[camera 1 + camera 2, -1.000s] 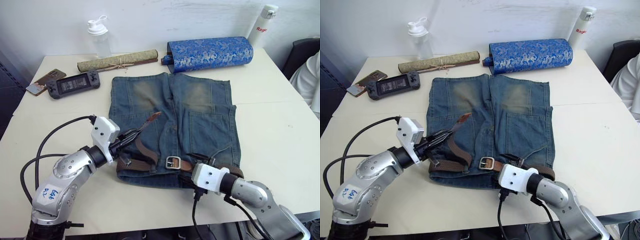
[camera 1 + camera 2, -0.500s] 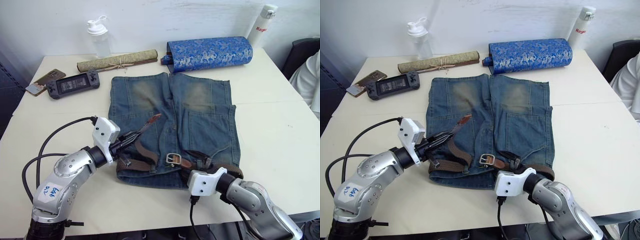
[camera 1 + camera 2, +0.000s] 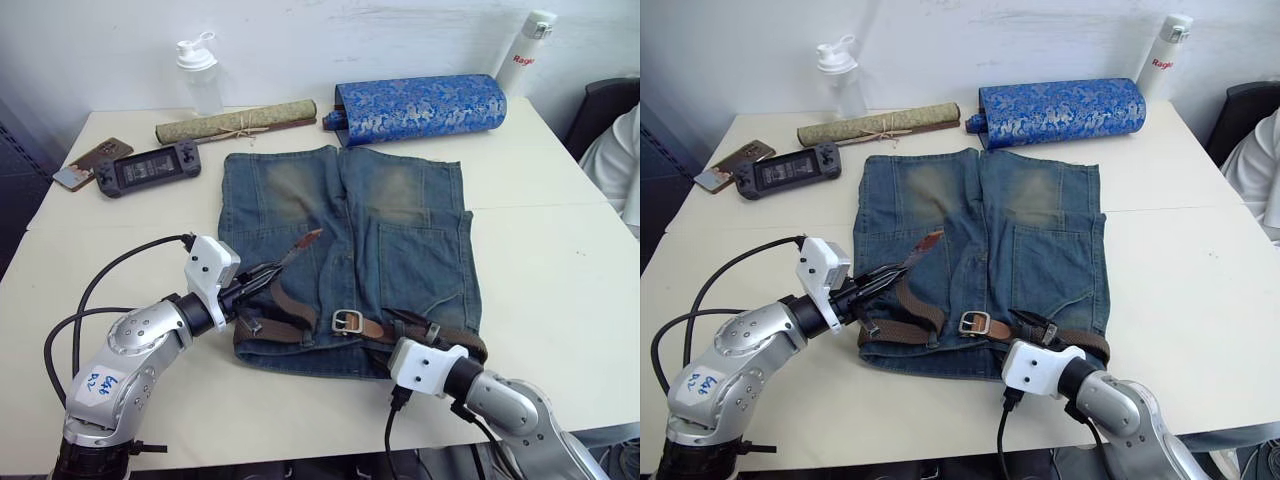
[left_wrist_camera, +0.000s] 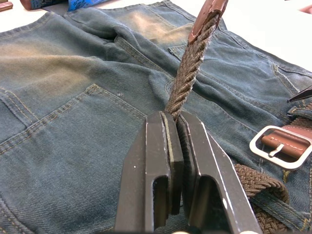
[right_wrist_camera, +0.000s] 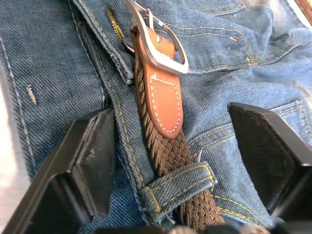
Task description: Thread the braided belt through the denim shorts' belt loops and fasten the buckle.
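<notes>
The left gripper [image 4: 176, 119] was clamped on the belt [image 4: 191, 73], its two black fingers [image 4: 155, 161] pressed together on the woven strap a little way back from the leather tip, which stuck up and away over the shorts [image 3: 350, 250]. This grip and the left arm's pose matched the frames from half a second and a second before: forearm low over the table [image 3: 560, 250] at the robot's left, wrist aimed toward the waistband's left end.

The right gripper [image 5: 180, 146] stood wide open, one finger [image 5: 92, 151] on each side of the belt, touching neither strap nor denim that I could tell. Between the fingers ran the strap, passing under one loop [image 5: 178, 187], with the leather tab and the buckle [image 5: 158, 41] beyond it. Compared with half a second before, the right wrist had drawn back toward the table's near edge and slightly to the robot's right, so that more of the belt by the buckle lay uncovered in the eye views. The buckle [image 3: 347, 321] had also settled flatter on the waistband than half a second before.

The shorts lay flat, waistband toward the robot, legs pointing away. The belt ran along the waistband from the right side to the buckle near the middle, and a free length looped up on the left into the left gripper.
</notes>
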`<control>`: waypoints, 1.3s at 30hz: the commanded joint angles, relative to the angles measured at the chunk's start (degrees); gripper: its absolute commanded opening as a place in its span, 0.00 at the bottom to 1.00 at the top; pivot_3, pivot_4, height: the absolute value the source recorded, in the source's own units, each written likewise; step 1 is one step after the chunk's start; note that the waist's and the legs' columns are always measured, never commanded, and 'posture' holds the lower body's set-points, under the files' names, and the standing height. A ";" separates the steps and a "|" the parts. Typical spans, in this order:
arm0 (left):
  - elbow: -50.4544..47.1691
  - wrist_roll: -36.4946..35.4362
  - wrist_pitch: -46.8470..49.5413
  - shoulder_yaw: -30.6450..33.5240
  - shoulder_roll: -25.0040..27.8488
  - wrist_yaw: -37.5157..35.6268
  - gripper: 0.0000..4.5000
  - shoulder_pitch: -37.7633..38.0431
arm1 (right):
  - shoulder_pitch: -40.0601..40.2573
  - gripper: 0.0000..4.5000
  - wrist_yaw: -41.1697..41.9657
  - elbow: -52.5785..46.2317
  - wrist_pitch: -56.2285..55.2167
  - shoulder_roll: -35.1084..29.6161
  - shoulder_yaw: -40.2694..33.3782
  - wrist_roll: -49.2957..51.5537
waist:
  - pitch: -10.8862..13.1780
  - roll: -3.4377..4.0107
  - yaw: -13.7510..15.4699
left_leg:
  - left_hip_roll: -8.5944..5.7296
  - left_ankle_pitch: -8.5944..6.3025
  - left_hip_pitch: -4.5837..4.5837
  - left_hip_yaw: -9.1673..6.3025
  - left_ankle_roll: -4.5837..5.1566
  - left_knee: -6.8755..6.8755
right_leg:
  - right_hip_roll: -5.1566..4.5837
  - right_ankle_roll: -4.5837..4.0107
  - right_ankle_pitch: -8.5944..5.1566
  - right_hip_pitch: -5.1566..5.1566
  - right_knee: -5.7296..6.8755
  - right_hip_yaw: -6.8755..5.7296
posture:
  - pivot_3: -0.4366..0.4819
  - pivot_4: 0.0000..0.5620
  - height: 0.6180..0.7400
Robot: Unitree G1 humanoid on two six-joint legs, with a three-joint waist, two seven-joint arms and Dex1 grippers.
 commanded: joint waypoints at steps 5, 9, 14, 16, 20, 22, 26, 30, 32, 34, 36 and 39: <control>-1.36 -0.05 -1.34 0.49 0.31 -0.44 0.00 -0.22 | -1.89 0.08 2.09 -1.73 7.97 3.14 0.19 3.55 | 0.00 -0.01 -0.01 | -0.02 0.00 0.00 0.00 0.00 0.02 | -0.01 0.00 0.00 0.00 0.02 0.01 | 0.48 0.27 0.82; -1.45 0.12 -1.04 0.10 0.52 -0.53 0.00 -0.48 | -4.44 0.02 3.25 -4.45 14.29 5.57 -0.74 7.99 | -0.01 -0.01 -0.03 | 0.01 0.00 0.00 -0.02 0.00 0.01 | 0.00 -0.01 0.00 -0.01 0.02 0.00 | 0.48 0.27 0.82; -2.37 1.39 2.34 -3.67 4.34 -2.56 0.00 -1.67 | -9.95 0.02 5.13 -9.27 28.09 8.66 -4.75 16.15 | -0.01 -0.01 -0.16 | 0.03 0.00 0.00 -0.01 0.00 -0.01 | 0.00 -0.01 0.00 -0.01 0.02 0.01 | 0.48 0.27 0.82; -2.56 0.75 3.81 -4.45 5.38 -3.29 0.00 -2.03 | -12.40 0.02 4.33 -10.22 32.65 9.89 -6.44 17.83 | 0.00 -0.01 -0.19 | 0.04 -0.01 -0.01 -0.02 -0.01 0.00 | 0.01 -0.02 -0.01 -0.04 0.03 0.00 | 0.48 0.27 0.82; -2.96 0.28 5.83 -5.92 7.88 -5.11 0.00 -1.65 | -17.12 0.02 2.18 -11.88 41.41 11.24 -8.31 20.60 | 0.01 -0.01 -0.18 | 0.02 -0.04 -0.04 -0.02 -0.01 -0.06 | -0.03 -0.02 -0.01 -0.07 -0.01 0.02 | 0.48 0.27 0.82; -3.11 0.02 5.87 -6.45 8.85 -6.42 0.00 -0.58 | -18.19 0.02 1.15 -12.50 44.43 11.40 -8.35 21.53 | 0.02 0.02 -0.19 | 0.01 -0.03 -0.10 -0.01 -0.02 -0.04 | -0.02 -0.03 -0.01 -0.14 0.01 0.02 | 0.48 0.27 0.82; -2.93 0.50 6.35 -7.37 9.83 -7.07 0.00 0.44 | -18.95 0.02 -0.63 -12.99 47.78 11.38 -8.28 23.09 | 0.02 0.02 -0.19 | 0.00 -0.04 -0.10 0.00 -0.01 -0.06 | -0.04 -0.03 -0.01 -0.14 -0.01 0.02 | 0.48 0.27 0.82; -2.36 1.74 6.36 -8.08 10.07 -6.67 0.00 1.25 | -19.26 0.02 -1.95 -13.29 48.77 11.08 -8.22 24.53 | 0.02 0.02 -0.16 | -0.01 -0.04 -0.10 0.00 0.00 -0.05 | -0.06 -0.03 -0.01 -0.14 0.01 0.02 | 0.48 0.27 0.82; -1.60 2.59 6.89 -8.89 9.77 -6.03 0.00 0.81 | -19.41 0.02 -2.47 -13.45 48.92 11.22 -8.30 25.42 | 0.02 0.02 -0.17 | -0.01 -0.04 -0.10 0.00 0.00 -0.05 | -0.06 -0.03 -0.01 -0.14 0.01 0.02 | 0.48 0.27 0.82; -1.02 3.24 7.04 -9.78 8.97 -5.47 0.00 0.09 | -19.50 0.02 -2.74 -13.61 48.69 10.87 -7.94 26.05 | 0.02 0.02 -0.17 | -0.01 -0.04 -0.10 0.00 0.00 -0.08 | -0.06 -0.03 -0.01 -0.14 0.00 0.02 | 0.48 0.27 0.82; -0.36 3.98 6.86 -10.79 7.54 -4.39 0.00 -1.00 | -19.43 0.02 -2.95 -13.92 48.47 10.33 -7.33 26.52 | 0.02 0.02 -0.11 | -0.02 -0.04 -0.10 0.00 0.00 -0.08 | -0.06 -0.03 -0.01 -0.14 0.00 0.01 | 0.48 0.27 0.82; 0.45 4.62 7.23 -11.41 5.46 -2.81 0.00 -2.33 | -19.36 0.02 -3.42 -14.16 48.48 9.68 -6.65 27.02 | 0.02 0.02 -0.11 | -0.04 -0.04 -0.10 0.00 0.01 -0.06 | -0.06 -0.03 -0.01 -0.13 0.00 0.01 | 0.48 0.27 0.82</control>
